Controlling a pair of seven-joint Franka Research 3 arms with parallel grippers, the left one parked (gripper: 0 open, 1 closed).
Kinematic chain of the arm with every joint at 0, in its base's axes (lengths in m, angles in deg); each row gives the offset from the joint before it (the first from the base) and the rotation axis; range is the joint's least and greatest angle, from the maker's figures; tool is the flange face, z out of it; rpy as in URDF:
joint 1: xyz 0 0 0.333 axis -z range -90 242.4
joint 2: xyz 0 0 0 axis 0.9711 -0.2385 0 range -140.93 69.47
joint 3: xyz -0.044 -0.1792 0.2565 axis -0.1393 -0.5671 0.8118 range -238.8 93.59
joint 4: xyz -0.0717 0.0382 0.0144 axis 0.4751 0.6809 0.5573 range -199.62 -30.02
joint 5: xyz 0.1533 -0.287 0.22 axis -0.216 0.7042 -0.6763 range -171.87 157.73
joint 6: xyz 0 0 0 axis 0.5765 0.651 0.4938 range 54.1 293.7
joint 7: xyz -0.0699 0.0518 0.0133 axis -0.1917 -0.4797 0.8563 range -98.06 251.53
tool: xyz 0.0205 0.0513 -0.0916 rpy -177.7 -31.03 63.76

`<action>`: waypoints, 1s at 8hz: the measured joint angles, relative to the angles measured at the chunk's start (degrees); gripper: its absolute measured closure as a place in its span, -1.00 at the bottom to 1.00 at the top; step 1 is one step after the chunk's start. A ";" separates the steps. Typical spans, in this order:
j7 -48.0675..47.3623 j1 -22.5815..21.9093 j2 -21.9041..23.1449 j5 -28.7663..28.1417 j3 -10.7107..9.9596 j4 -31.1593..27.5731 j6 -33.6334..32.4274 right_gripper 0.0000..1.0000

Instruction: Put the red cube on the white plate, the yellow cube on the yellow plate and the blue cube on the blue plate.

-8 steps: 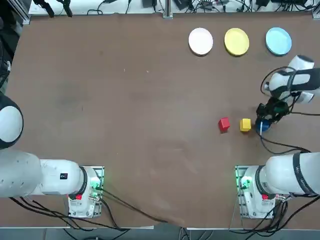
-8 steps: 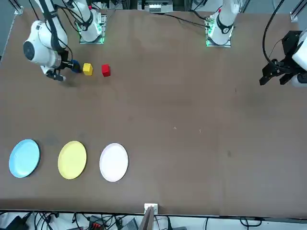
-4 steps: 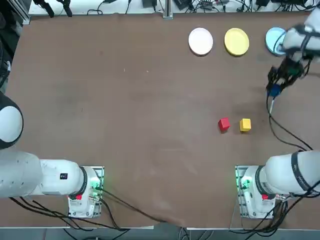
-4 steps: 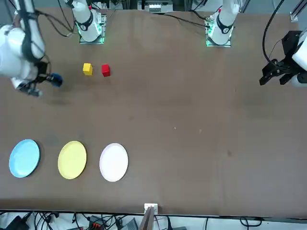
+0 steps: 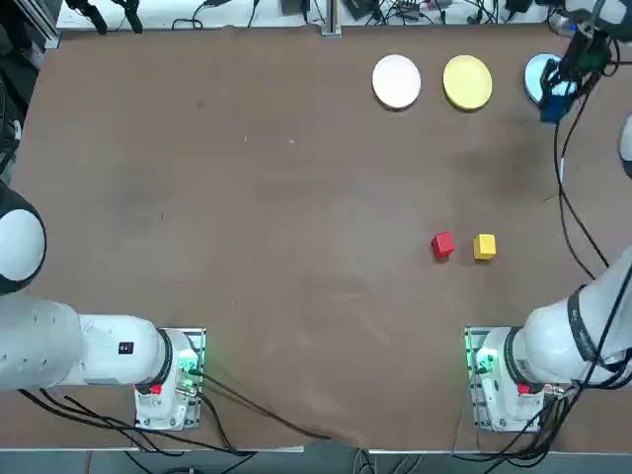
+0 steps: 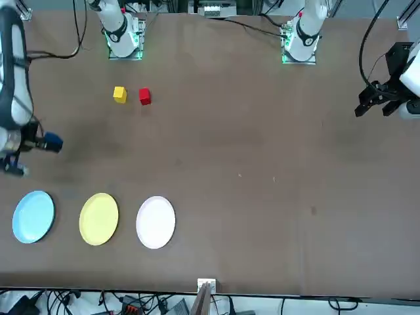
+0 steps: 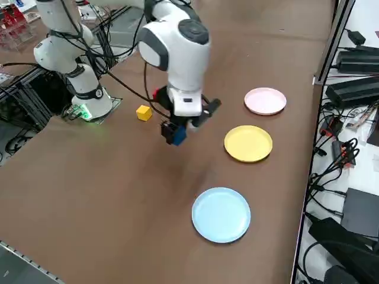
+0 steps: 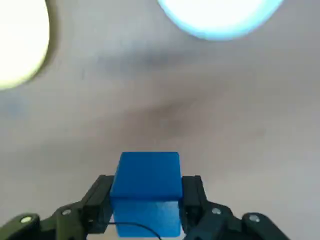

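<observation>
My right gripper [image 8: 148, 192] is shut on the blue cube [image 8: 148, 187], held in the air above the table. In the top view the blue cube [image 5: 552, 102] hangs at the near edge of the blue plate [image 5: 538, 77], at the far right. In the side view the blue cube [image 7: 176, 135] is short of the blue plate [image 7: 221, 214]. The red cube [image 5: 441, 245] and the yellow cube [image 5: 484, 246] lie side by side on the table. The white plate [image 5: 396, 81] and the yellow plate [image 5: 467, 82] stand in the far row, both bare.
The three plates form a row along the table's far edge, seen in the front view as blue plate [image 6: 33, 216], yellow plate [image 6: 98, 218] and white plate [image 6: 155, 222]. Cables run past the table's far and right edges. The parked arm's gripper [image 6: 387, 98] hangs at the other side.
My right gripper has lifted the blue cube from beside the yellow cube and carried it away from the robot's base toward the blue plate. The red and yellow cubes have not moved.
</observation>
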 joint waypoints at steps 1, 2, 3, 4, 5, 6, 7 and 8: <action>0.03 0.28 -4.52 0.01 -0.11 5.70 1.34 -0.37; 0.37 1.31 -8.25 0.01 -0.15 10.10 4.45 -0.37; 1.98 2.65 -11.18 0.02 -0.16 13.10 8.82 -0.37; 3.83 3.79 -13.54 0.01 -0.17 14.60 14.36 -0.37; 5.35 4.87 -15.84 0.02 -0.20 15.21 19.85 -0.37; 7.53 6.09 -17.84 0.03 -0.19 15.54 23.00 -0.37; 10.31 7.03 -19.39 0.03 -0.18 15.69 25.06 -0.37; 12.50 7.59 -20.48 0.02 -0.16 15.78 26.59 -0.37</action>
